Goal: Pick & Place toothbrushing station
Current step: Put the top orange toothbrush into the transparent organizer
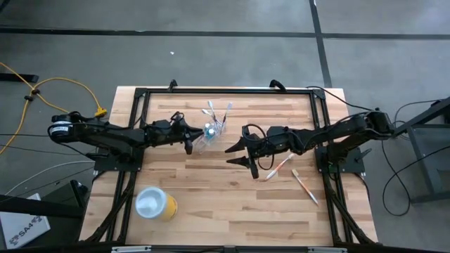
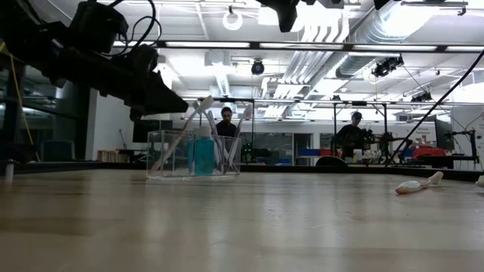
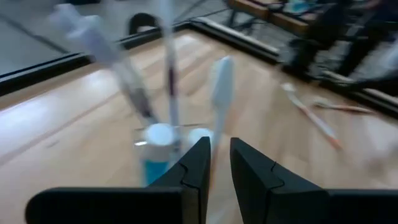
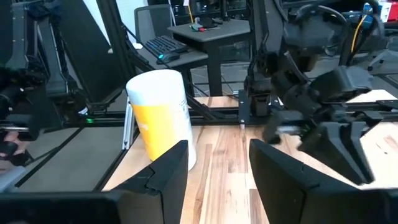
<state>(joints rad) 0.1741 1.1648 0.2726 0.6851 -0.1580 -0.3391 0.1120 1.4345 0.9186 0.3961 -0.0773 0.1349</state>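
Pale wooden tabletop (image 1: 232, 204) (both hands parted, empty) beneath a workshop's bright ceiling lights (image 2: 232, 18).

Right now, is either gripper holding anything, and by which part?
Nothing is held. The left gripper stands slightly open just left of the clear cup of toothbrushes; the right gripper is open over bare table.

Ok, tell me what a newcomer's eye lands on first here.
The clear cup near the table's middle, bristling with toothbrushes and a blue tube, with the left pincer right beside it. Then two toothbrushes lying loose by the right pincer, and the yellow cup at the front left.
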